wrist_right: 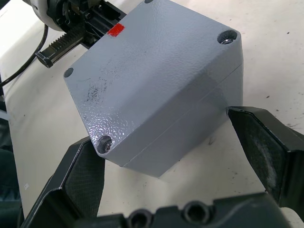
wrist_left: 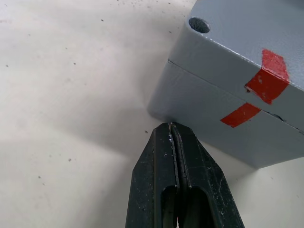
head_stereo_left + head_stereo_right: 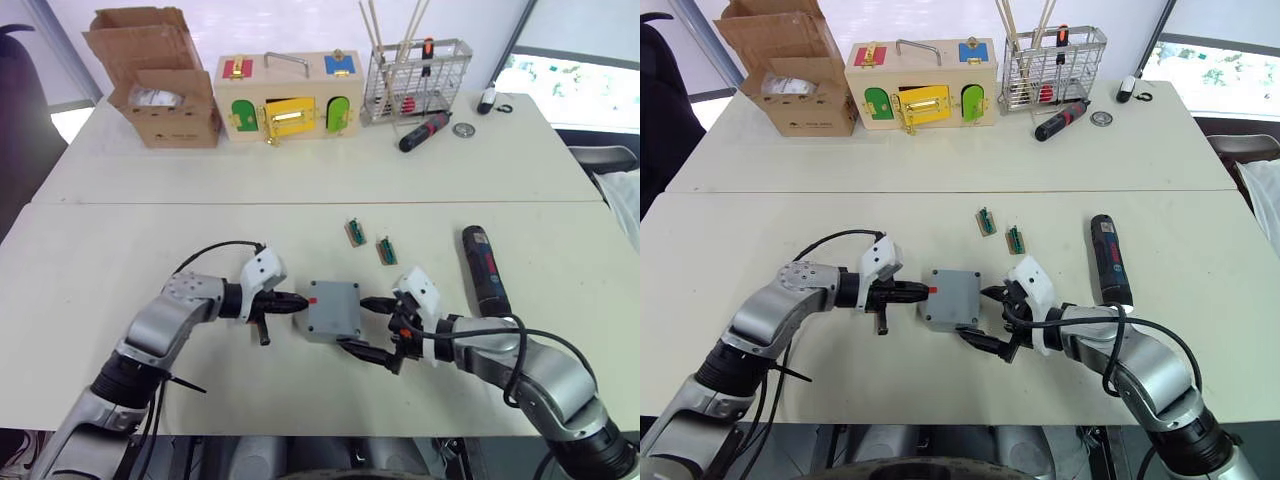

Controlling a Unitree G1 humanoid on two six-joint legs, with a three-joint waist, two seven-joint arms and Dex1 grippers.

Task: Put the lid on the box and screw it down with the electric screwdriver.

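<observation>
Jaws of left gripper [image 2: 173,130] pressed together, tips at box [image 3: 333,318] side; right gripper [image 1: 166,156] jaws spread apart, flanking it. Seam and two red marks noted from left wrist; corner screw holes from right wrist. Lid [image 1: 147,61] seated on box, mid-desk [image 3: 120,250]. Electric screwdriver [image 3: 485,268] lay well right.

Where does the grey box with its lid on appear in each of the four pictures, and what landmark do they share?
Left eye view: the box sits at table centre, between the two grippers.
Right eye view: same spot, slightly further left.
Left wrist view: upper right corner, beyond the shut left gripper.
Right wrist view: centre, between the open right gripper's fingers.
Shared landmark: the red tape mark on the box's side.
</observation>
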